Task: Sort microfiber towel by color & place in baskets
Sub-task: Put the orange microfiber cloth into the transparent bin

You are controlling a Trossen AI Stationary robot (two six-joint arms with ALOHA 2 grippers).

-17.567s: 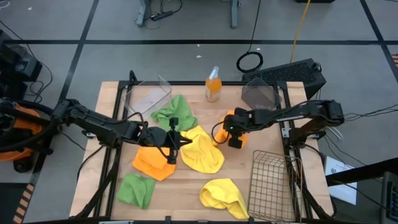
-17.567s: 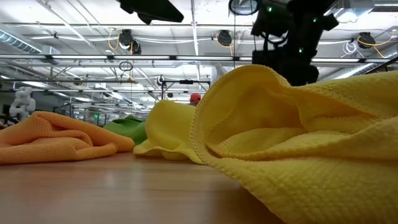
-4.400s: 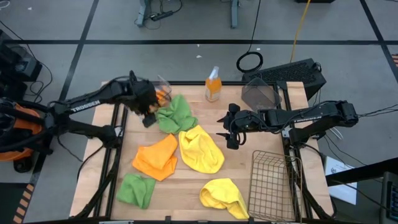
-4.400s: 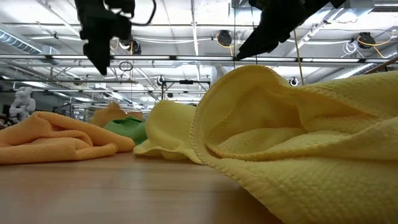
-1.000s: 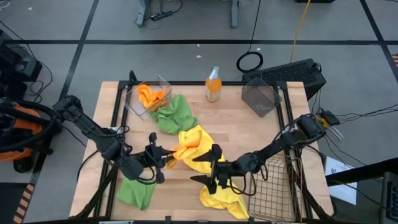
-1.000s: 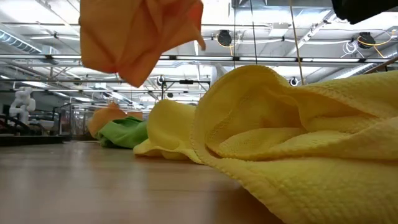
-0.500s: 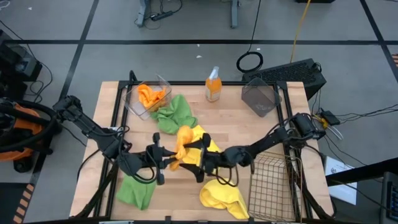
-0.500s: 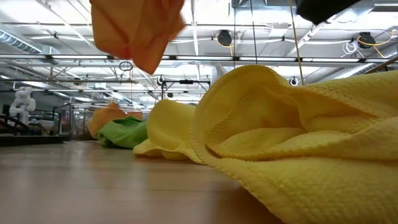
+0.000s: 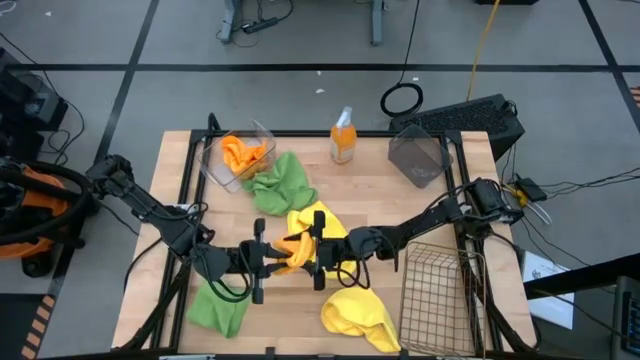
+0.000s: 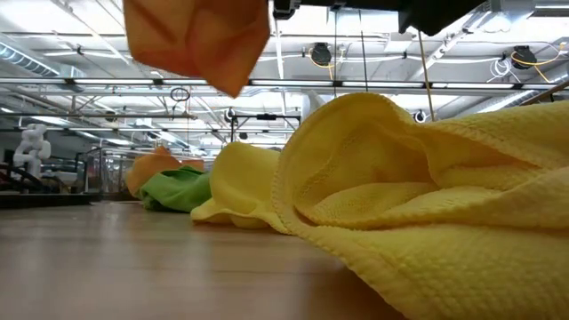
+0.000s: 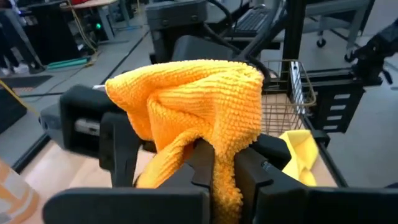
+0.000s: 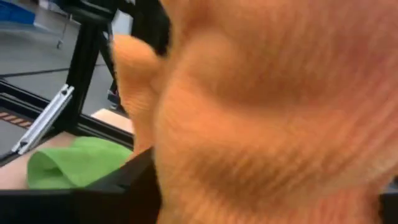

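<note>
Two grippers met mid-table in the high view: left gripper (image 9: 262, 262) clamped on an orange towel (image 9: 293, 250), right gripper (image 9: 318, 250) right against the same cloth from the other side, fingers apart around it, grip impossible to tell. Second orange towel (image 9: 243, 153) already inside the clear basket (image 9: 222, 170) at the far left corner. Green towel (image 9: 281, 183) just beside that basket, yellow towel (image 9: 310, 222) under the two grippers, another green towel (image 9: 217, 306) and yellow towel (image 9: 358, 314) near the front edge. Dark basket (image 9: 419, 158) at the far right, wire basket (image 9: 437, 290) at the front right, orange spray bottle (image 9: 343, 137) between the two far baskets. No legible writing anywhere.

Seen from table height: orange towel (image 10: 197, 37) hanging high above the table (image 10: 133, 267), big yellow towel (image 10: 418, 204) filling the foreground.

From the left wrist: orange towel (image 11: 199, 106) pinched between shut fingers (image 11: 202, 163), wire basket (image 11: 283, 93) behind.

From the right wrist: orange towel (image 12: 273, 112) filling nearly everything, green towel (image 12: 78, 162) on the table beyond.
</note>
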